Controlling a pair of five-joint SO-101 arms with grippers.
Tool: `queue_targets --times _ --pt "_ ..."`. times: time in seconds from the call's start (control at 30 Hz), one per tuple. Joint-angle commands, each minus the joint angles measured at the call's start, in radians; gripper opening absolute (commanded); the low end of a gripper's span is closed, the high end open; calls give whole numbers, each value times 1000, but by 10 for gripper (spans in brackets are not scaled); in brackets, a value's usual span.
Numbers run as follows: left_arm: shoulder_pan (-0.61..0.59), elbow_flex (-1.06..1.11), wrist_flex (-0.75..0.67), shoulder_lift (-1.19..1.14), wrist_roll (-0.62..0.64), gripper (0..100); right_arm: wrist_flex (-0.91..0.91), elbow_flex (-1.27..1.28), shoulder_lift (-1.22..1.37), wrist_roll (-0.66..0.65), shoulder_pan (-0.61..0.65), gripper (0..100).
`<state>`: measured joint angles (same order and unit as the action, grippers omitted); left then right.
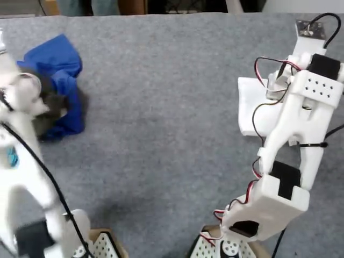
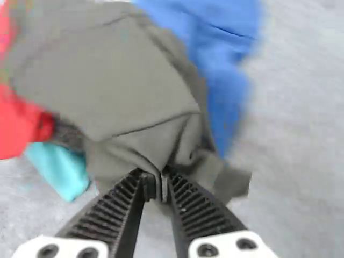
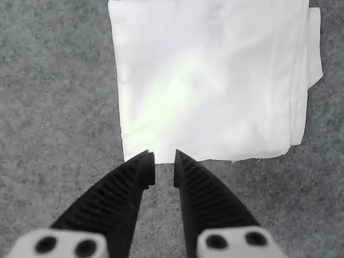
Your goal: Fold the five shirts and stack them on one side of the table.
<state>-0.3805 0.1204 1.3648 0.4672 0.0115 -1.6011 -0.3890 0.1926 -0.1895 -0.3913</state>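
The jaws of the left gripper are clamped together on a pinched fold of the grey shirt, as the left wrist view shows. Behind that fold the grey cloth is bunched in a loose heap. A blue shirt lies against it on one side, and a red shirt and a teal shirt lie on the other, all crumpled on the grey table.

In the right wrist view the jaws of the right gripper stand slightly apart with nothing between them. They sit just off one edge of the white shirt, which lies flat and folded into a neat rectangle.

In the high view the heap sits at the table's left edge, toward the far left corner, with the grey cloth uppermost and the left arm over it. The folded white shirt lies near the right edge, partly under the right arm, well apart from the heap.

The shirts look light, soft and limp. A pinch at one point will probably drag the rest along and may pull neighbouring shirts with it. A hold on a hem or shoulder corner would likely open the grey shirt out better than the mid-cloth fold. The white shirt is best taken through all its layers at an edge, or the folds may slip apart.
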Motion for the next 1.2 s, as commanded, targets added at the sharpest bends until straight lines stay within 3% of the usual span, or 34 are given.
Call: queue_targets --times 0.0,0.1,0.23,0.3,0.43,0.6,0.73,0.8,0.9,0.97,1.03,1.17 --pt "248 -1 37 255 6 29 -3 -36 -64 3 6 78" --pt "513 79 29 381 -51 29 -3 -33 -64 3 5 78" --pt "855 223 29 377 -203 30 -3 -30 -62 3 5 80" --pt "943 291 -6 348 -209 70 -3 -30 -62 3 5 82" --pt "961 317 -28 316 -6 255 -3 -30 -58 3 12 129" --pt "842 208 -26 318 106 282 -3 -28 -54 0 55 301" --pt "529 186 -83 298 101 282 -12 -27 -54 3 153 325" --pt "346 272 -226 261 109 284 -55 -27 -53 3 253 325" --pt "120 438 -575 133 147 286 -107 4 -41 2 453 325" --pt "53 496 -793 6 160 286 -107 48 -15 0 594 325" --pt "33 467 -898 -153 163 284 -68 97 42 2 712 325" --pt "33 206 -816 -502 167 282 -8 148 194 2 887 325"
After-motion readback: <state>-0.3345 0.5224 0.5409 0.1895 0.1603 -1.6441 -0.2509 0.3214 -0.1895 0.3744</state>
